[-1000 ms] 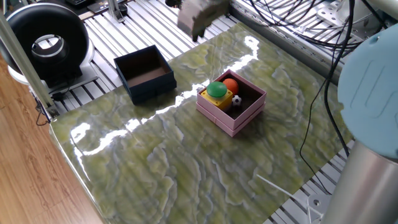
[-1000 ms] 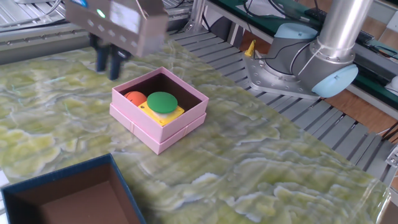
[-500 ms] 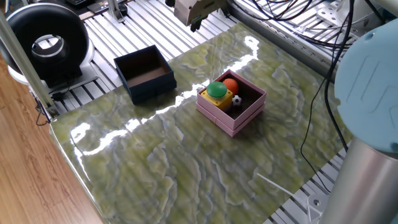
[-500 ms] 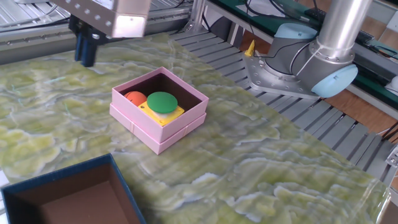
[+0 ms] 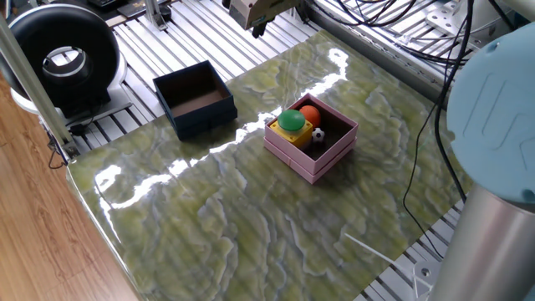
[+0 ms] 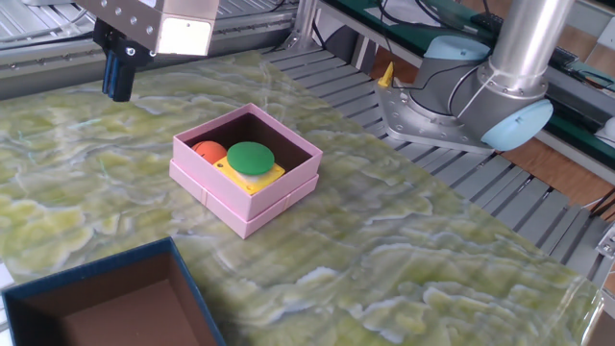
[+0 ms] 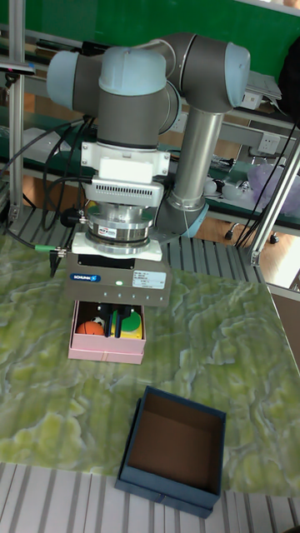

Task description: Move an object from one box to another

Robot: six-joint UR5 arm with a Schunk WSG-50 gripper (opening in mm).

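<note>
Spanning the frame, the green marbled table (image 5: 251, 209) carries both boxes. Navy box (image 5: 195, 98) stands empty at ten o'clock of the pink box (image 5: 312, 138), well apart. Pink box holds a yellow block with green cap (image 5: 292, 124), an orange ball (image 5: 310, 113) and a small football (image 5: 318, 134). Judgement: transfer appears complete; nothing remains in the navy box. Gripper (image 6: 116, 77) hangs high, clear of both, carrying nothing; fingers are nearly closed. Housing label (image 7: 84, 273) reads SCHUNK.
</note>
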